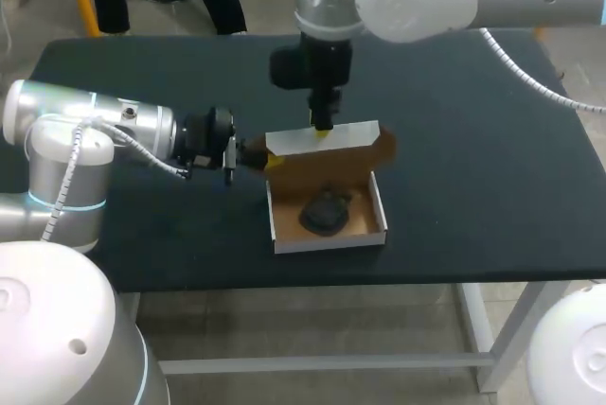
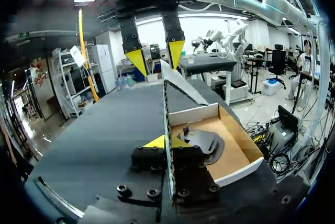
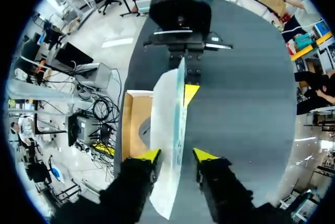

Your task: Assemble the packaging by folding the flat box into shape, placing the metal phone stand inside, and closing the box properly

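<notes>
**Left gripper.** Your left gripper [image 2: 168, 142] is clamped on the left edge of the lid [image 2: 178, 85]; in the left wrist view the cardboard runs straight between the two yellow tips. In the head view this gripper [image 1: 254, 154] comes in level from the left and meets the lid at the box's far-left corner.

**Right gripper.** Your right gripper [image 3: 176, 155] points straight down over the lid's [image 3: 168, 130] top edge. Its fingers stand apart, one on each side of the panel, and the far-side finger shows a gap to the cardboard. In the head view you see it [image 1: 323, 131] at the middle of the lid's upper edge; the left wrist view shows it [image 2: 156, 56] straddling the lid's top edge.

**Lid.** The lid [image 1: 322, 138] stands roughly upright along the far wall of the box [image 1: 327, 242], white face to the far side, brown face toward the tray.

**Box and contents.** The box is folded into an open tray [image 2: 241, 171] near the middle of the black table [image 1: 473, 140]. The dark phone stand [image 1: 325, 212] lies flat on its floor, just beside your left gripper's tips in the wrist view [image 2: 207, 143].
</notes>
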Robot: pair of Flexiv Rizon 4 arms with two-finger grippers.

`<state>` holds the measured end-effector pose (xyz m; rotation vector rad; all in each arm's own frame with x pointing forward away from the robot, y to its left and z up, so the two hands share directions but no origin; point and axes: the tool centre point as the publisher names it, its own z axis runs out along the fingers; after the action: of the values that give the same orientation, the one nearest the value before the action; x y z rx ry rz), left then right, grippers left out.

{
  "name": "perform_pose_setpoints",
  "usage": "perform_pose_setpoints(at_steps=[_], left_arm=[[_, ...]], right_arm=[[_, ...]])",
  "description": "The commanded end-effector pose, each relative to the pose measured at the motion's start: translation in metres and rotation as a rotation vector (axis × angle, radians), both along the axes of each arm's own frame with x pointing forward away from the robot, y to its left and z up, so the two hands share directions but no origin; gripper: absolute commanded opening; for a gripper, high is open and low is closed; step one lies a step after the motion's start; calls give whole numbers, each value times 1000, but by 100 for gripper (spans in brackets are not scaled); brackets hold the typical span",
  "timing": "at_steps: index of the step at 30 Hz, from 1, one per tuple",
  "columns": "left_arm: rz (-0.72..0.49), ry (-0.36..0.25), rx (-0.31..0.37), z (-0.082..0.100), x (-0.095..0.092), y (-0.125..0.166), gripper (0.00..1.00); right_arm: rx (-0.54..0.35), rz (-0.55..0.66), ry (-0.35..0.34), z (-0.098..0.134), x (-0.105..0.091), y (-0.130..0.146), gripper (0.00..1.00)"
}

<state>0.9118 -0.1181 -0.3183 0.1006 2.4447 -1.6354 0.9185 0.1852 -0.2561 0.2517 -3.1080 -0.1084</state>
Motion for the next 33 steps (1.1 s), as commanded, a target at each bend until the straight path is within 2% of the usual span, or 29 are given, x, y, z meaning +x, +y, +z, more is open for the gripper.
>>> perform_pose_setpoints(at_steps=[1,8,17,20,33], left_arm=[[-2,-1,-1,-1,-1,0,0],[-2,-1,-1,-1,-1,0,0],[-2,-1,-1,-1,-1,0,0],[-2,-1,-1,-1,-1,0,0],[-2,-1,-1,-1,-1,0,0]], right_arm=[[18,-45,-26,17,-4,-12,100],[57,-181,-38,40,5,-21,100],[97,-344,-7,59,17,-31,100],[91,-404,-45,63,19,-35,100],[91,-404,-45,63,19,-35,100]])
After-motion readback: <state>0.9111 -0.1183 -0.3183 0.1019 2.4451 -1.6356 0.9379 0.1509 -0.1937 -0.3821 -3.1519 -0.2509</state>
